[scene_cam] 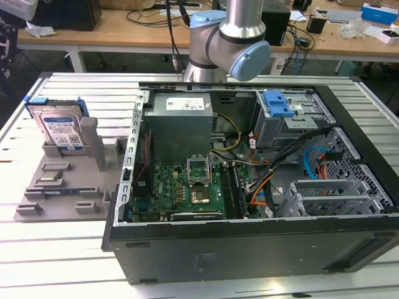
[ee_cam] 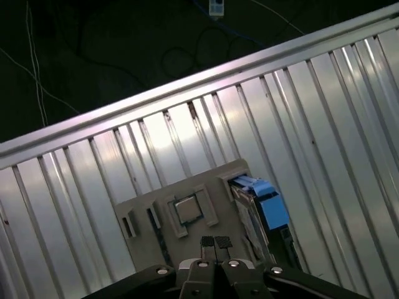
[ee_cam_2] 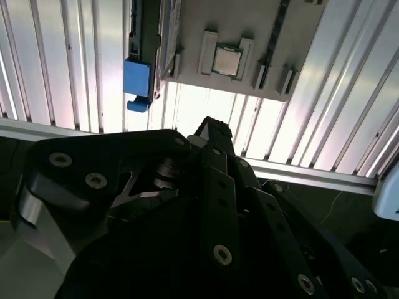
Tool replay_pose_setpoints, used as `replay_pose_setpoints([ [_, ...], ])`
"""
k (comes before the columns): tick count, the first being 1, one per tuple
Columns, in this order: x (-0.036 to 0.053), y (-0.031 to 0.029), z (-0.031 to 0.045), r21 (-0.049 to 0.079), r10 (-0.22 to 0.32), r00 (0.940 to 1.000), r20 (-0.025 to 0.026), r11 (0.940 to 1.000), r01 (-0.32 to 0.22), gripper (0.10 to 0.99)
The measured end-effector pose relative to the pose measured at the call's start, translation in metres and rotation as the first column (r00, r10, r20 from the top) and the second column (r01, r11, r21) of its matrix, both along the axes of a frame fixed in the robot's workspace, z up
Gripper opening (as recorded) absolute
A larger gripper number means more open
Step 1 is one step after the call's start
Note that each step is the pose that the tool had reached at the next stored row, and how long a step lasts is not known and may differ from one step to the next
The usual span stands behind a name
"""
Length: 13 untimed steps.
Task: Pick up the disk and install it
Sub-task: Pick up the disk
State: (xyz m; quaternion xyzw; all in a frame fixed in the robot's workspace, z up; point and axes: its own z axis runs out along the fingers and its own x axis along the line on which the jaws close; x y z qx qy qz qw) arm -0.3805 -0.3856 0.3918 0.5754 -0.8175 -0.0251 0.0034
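Note:
The disk [scene_cam: 59, 128] is a silver drive with a white-and-blue label and a blue rail frame. It stands on edge in a slot of the grey holder plate [scene_cam: 62, 180], at the exterior view's left, beside the open computer case [scene_cam: 249, 243]. In both wrist views its blue rail [ee_cam: 265, 202] [ee_cam_2: 137, 78] shows at one side of the plate. My gripper [ee_cam: 215, 242] is shut with nothing between its pads, hanging well above the plate and apart from the disk. The second wrist view shows the gripper [ee_cam_2: 212, 128] as dark linkages.
The case holds a grey power supply box [scene_cam: 181, 121], a motherboard [scene_cam: 187, 187], cables and a drive bay with a blue latch [scene_cam: 277, 103]. A processor chip [ee_cam: 186, 209] lies on the holder plate. The ribbed aluminium table [scene_cam: 62, 261] ends in a rail [ee_cam: 187, 84].

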Motion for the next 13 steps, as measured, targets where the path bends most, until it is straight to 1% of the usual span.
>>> replay_pose_setpoints([
  [5,0.0,0.0,0.0,0.0,0.05,0.9987,-0.0001,0.9987,-0.05,0.106],
  [9,0.0,0.0,0.0,0.0,0.087,0.9962,0.0,0.9962,-0.087,0.106],
  [11,0.0,0.0,0.0,0.0,0.107,0.9943,0.0,0.9943,-0.107,0.106],
  [13,0.0,0.0,0.0,0.0,0.154,0.9881,-0.0001,0.9881,-0.154,0.106],
])
